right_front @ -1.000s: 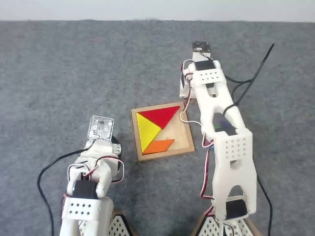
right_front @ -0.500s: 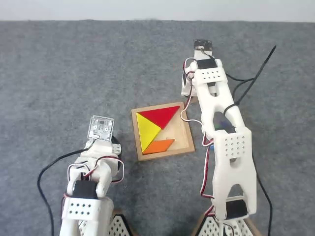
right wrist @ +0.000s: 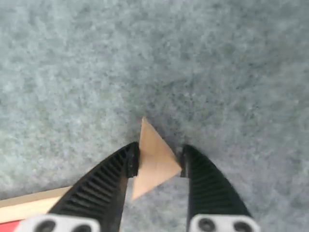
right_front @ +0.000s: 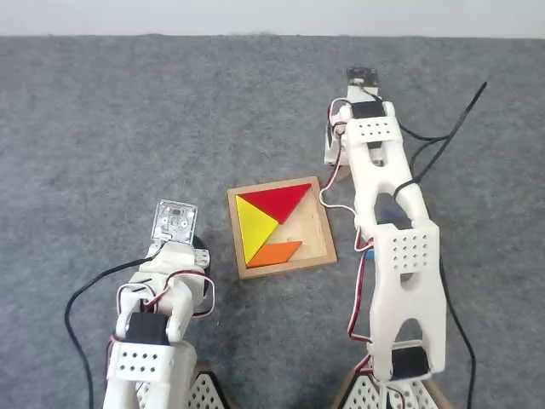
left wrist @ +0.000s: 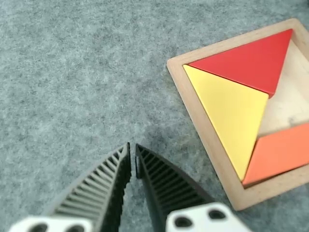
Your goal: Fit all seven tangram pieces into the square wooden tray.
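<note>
Over carpet (right_front: 128, 111), right claw (right wrist: 157, 162) gripping triangle (right wrist: 149, 170) drew away from tray (right_front: 308, 228).

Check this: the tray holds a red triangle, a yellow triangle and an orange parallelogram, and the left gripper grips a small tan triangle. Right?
Wrong arm. The right wrist view shows the right gripper gripping the small tan triangle; the left gripper is shut and empty. The tray holds the red triangle, yellow triangle and orange parallelogram as said.

Grey carpet (right_front: 128, 111), pale strip (right_front: 255, 17) — perhaps wall
</note>
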{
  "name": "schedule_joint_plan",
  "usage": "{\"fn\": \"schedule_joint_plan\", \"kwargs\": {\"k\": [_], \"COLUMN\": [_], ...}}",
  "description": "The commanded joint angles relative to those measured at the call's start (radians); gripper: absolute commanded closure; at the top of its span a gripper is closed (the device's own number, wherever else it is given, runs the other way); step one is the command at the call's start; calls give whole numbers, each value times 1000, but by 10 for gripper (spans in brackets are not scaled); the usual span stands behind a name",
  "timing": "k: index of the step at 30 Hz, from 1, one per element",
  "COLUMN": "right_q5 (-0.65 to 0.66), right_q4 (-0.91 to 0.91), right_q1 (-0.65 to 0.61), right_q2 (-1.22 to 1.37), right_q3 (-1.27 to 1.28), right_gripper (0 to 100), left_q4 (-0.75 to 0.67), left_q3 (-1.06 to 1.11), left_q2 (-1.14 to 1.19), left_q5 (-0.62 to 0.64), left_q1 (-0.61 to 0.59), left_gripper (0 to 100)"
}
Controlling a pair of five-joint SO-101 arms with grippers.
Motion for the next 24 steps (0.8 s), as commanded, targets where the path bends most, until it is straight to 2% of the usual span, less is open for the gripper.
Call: {"fn": "schedule_joint_plan", "kwargs": {"k": [1, 5, 11, 19, 24], "right_q5": [34, 44, 213, 348, 459], "right_q4": [31, 82, 246, 433, 483], "right_q1": [-13, -13, -114, -234, -271], "right_q2": [-12, -31, -116, -231, -326], "right_q3": [-34, -43, -57, -61, -41], "right_gripper": [912, 913, 913, 913, 913], "left_q4": [5, 5, 5, 5, 5], "left_q3": [-8, -8, -8, -8, -8], "left_q2": [-14, -14, -14, -14, -14], "left_q5": [6, 6, 6, 6, 6], "left_q1": [-3, -3, -3, -3, -3], "left_gripper": [985, 985, 985, 985, 985]}}
